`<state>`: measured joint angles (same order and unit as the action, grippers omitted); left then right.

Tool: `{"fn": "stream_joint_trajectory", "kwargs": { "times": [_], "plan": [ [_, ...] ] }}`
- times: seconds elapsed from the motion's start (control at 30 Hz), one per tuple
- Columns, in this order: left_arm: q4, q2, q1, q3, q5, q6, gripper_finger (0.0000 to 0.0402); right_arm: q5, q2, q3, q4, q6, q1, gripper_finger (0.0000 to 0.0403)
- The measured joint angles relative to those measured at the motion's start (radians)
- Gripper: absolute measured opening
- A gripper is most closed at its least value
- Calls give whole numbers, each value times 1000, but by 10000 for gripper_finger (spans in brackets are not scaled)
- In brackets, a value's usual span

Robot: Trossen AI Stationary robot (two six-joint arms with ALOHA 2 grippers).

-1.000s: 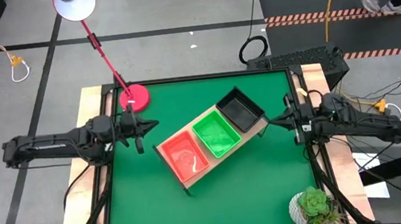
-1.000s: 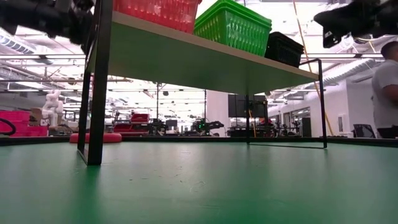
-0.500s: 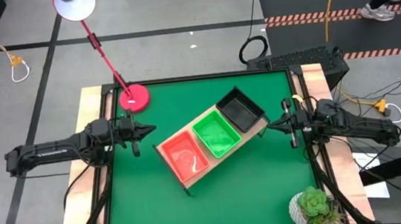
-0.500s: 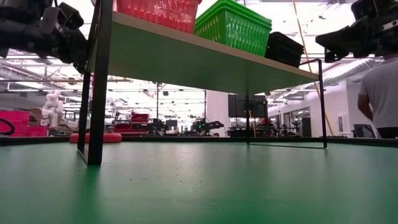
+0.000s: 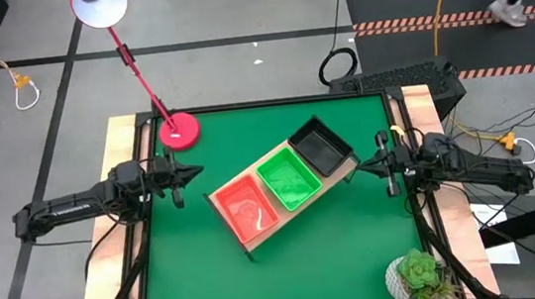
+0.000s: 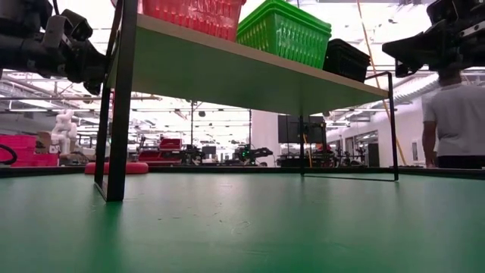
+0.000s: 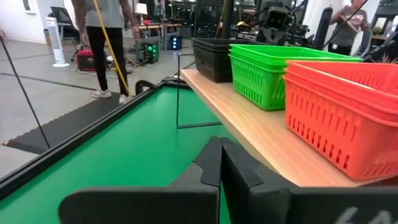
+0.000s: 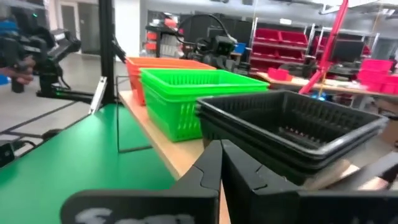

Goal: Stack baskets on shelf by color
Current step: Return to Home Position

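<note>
From above, the shelf (image 5: 346, 172) lies slantwise in the middle of the green table (image 5: 201, 276), with the red baskets (image 5: 247, 209), green baskets (image 5: 288, 180) and black baskets (image 5: 320, 149) in a row on it. The left gripper (image 5: 183, 175) has slid back toward the table's left edge over the last second. The right gripper (image 5: 367, 164) pulled back a little earlier and now holds near the right edge. The left is apart from the shelf, the right close by its black end.

From table height, the left gripper (image 6: 83, 64) hangs high beside the red end and the right gripper (image 6: 409, 47) beyond the black end. A person (image 6: 455, 121) stands behind.

In the left wrist view the fingers (image 7: 208, 163) are pressed together on nothing. The right wrist view shows the same, its fingers (image 8: 210, 167) facing the nested black stack.

The sorting looks finished, with only the arms' retreat left.
</note>
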<state>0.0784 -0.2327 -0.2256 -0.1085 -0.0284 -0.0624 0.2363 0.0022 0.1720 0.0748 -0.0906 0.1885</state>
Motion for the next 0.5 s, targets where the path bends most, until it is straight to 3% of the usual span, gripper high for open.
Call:
{"fn": "stream_joint_trajectory", "kwargs": {
  "times": [0.2,0.37,0.5],
  "plan": [
    [1,0,0,0,0,-8,2,-16,0,-50,-93,40,-75,0],
    [2,0,0,0,2,-11,1,-147,0,-80,-122,16,-165,0],
    [3,0,0,0,2,-18,1,-191,1,-121,-182,13,-230,0]
  ]
}}
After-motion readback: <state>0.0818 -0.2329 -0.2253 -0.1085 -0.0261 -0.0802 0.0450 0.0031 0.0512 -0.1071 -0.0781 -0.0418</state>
